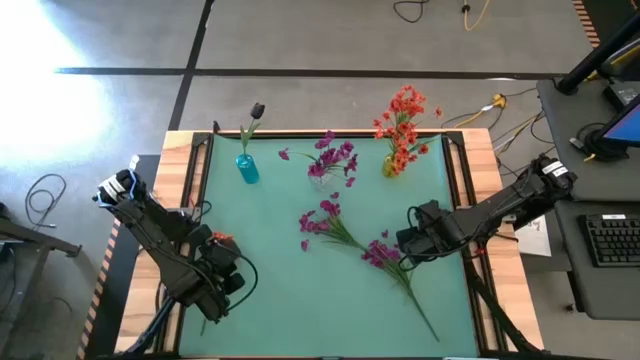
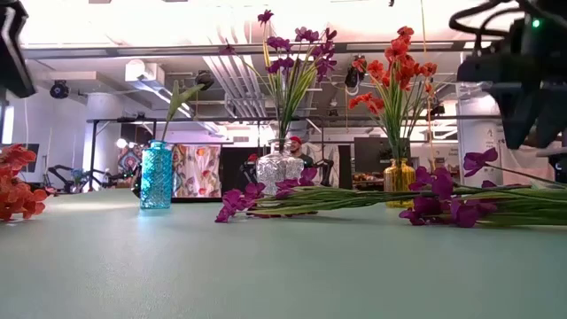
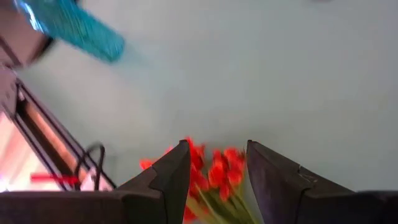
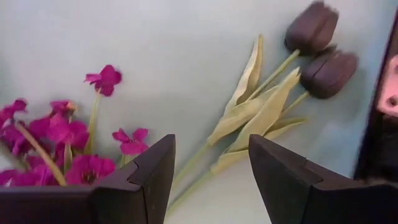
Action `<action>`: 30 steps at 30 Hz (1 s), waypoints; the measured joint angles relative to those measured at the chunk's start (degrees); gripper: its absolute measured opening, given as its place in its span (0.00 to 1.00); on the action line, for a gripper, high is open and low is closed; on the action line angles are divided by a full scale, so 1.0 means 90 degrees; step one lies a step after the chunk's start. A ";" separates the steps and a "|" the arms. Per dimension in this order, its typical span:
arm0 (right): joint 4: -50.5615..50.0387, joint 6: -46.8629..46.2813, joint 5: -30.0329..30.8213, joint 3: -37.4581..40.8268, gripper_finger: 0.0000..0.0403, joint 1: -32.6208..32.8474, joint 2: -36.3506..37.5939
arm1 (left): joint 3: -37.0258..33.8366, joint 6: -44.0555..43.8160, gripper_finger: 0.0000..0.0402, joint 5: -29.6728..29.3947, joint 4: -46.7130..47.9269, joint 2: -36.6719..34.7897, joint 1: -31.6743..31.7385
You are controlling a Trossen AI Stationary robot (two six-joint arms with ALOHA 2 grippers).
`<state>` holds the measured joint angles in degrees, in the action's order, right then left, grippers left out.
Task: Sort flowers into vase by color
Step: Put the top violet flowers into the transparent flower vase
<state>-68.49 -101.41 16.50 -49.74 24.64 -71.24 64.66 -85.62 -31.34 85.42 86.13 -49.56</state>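
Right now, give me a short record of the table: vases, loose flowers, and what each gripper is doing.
blue vase: one dark tulip
clear vase: magenta flowers
amber vase: orange-red flowers
loose on mat: magenta stems; two dark tulips; orange flowers
left gripper: open, above orange flowers
right gripper: open, above dark tulip stems

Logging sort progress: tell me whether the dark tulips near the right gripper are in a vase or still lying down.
Lying down. The right wrist view shows two dark tulips flat on the table, ahead of the open right gripper.
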 joint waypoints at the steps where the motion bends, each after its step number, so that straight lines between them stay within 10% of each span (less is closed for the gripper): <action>1: 0.0131 -0.0102 -0.0014 0.0130 0.49 -0.0015 0.0038 | 0.0000 0.0058 0.35 -0.0165 -0.0003 0.0000 0.0021; 7: 0.0555 -0.0200 -0.0249 0.0527 0.49 -0.0146 0.0156 | -0.0006 0.0949 0.35 -0.0618 -0.0194 -0.0005 0.0151; 21: 0.1633 0.3261 -0.1305 -0.0615 0.48 -0.0291 0.0071 | -0.0950 0.1916 0.29 -0.0088 -0.3059 -0.0590 0.0192; 30: 0.3053 0.5933 0.0203 -0.1002 0.53 -0.0426 -0.1078 | -0.1058 0.1726 0.28 0.0193 -0.3304 -0.0396 0.0174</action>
<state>-41.01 -48.01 18.33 -58.76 20.81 -80.95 55.14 -70.09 -29.60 55.68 82.57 -47.99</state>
